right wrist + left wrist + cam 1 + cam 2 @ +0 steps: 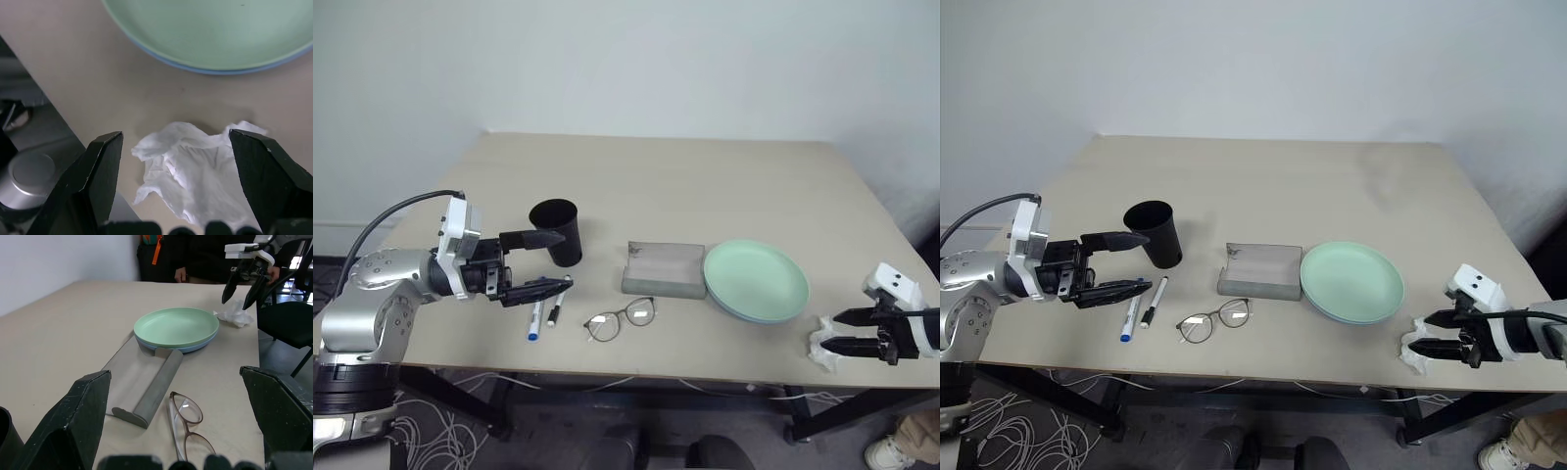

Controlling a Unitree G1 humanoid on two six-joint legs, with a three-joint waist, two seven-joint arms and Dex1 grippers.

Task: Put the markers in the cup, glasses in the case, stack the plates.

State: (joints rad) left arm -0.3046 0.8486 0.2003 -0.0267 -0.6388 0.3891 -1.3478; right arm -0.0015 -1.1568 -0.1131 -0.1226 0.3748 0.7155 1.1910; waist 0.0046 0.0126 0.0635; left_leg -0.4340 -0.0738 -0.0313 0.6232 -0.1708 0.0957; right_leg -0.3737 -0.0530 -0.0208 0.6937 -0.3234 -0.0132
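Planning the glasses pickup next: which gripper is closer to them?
Left. The left gripper hovers open by the cup and markers, just beside the glasses. The right gripper is open over the white wad at the table's far right edge.

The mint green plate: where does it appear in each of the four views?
Left eye view: mint green plate, centre-right, beside the grey case.
Right eye view: centre-right.
Left wrist view: upper middle.
Right wrist view: along the top edge.
Shared landmark: white wad, near the plate.
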